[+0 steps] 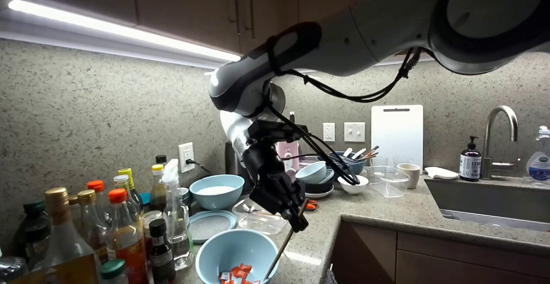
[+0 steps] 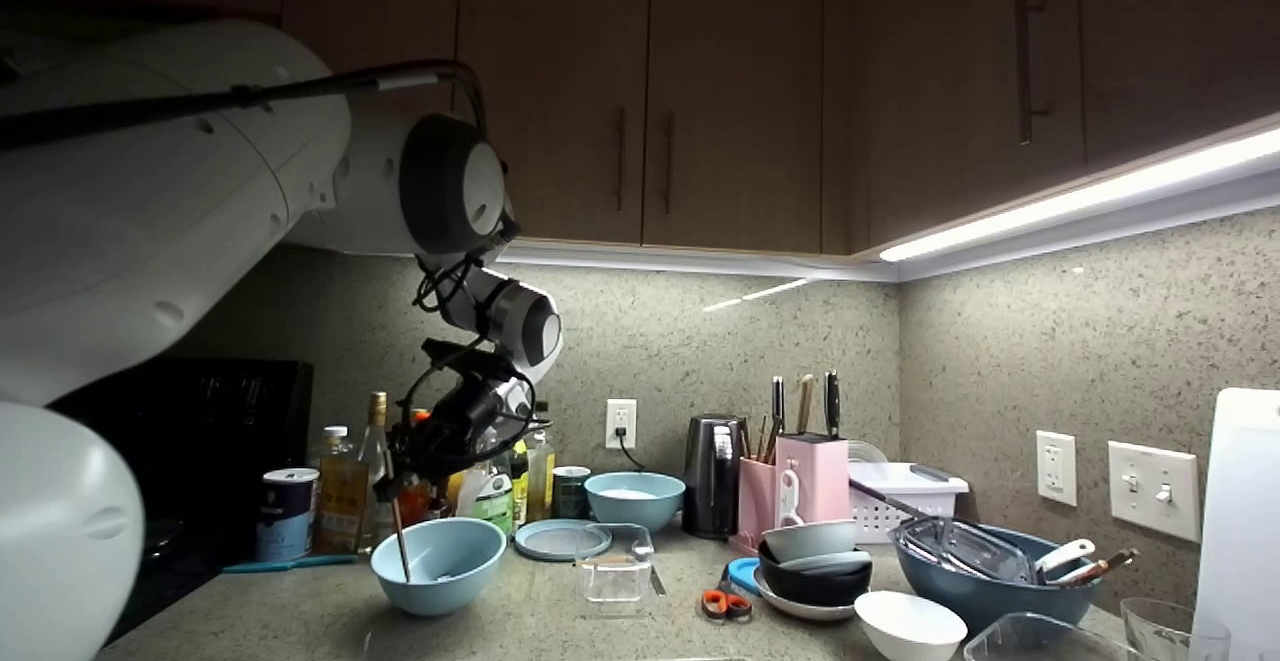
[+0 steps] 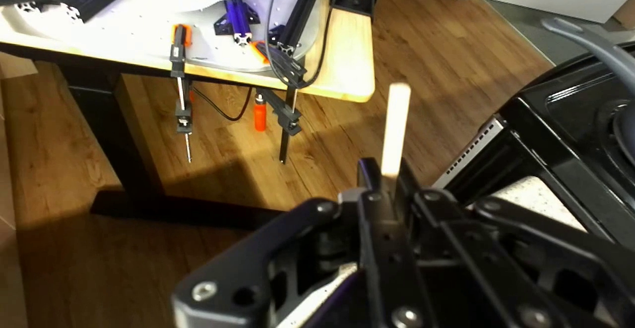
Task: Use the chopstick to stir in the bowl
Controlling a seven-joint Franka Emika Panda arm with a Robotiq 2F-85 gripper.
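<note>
A black two-fingered robot gripper [image 3: 388, 181] is holding a slim brown wooden chopstick [image 1: 282, 249], whose lower end is reaching inside a smooth, round, light-blue bowl [image 1: 223, 249]. In an exterior view the tip is sitting near four o'clock in the bowl, and small red-and-white wrapped pieces [image 1: 241, 270] are lying near six o'clock. I cannot tell whether the tip is touching the bottom.

The step in hand is looking like stirring. For a good stir the tip should be sweeping toward nine o'clock into the pieces, then tracing slow, even circles, low and well inside the rim. Pressure should be staying light: nothing is visibly steadying the bowl, so hard pressing could be sliding it toward a clear plastic spray bottle [image 1: 177, 230] at ten o'clock, or twisting the thin stick in the grip.

The gripper's fingers [image 3: 367, 171] are pinching the chopstick near its upper end. In the wrist view a short pale length is poking out between the fingertips toward twelve o'clock. In an exterior view the longer part [image 1: 276, 258] is slanting below the fingers toward seven o'clock, into the bowl.
</note>
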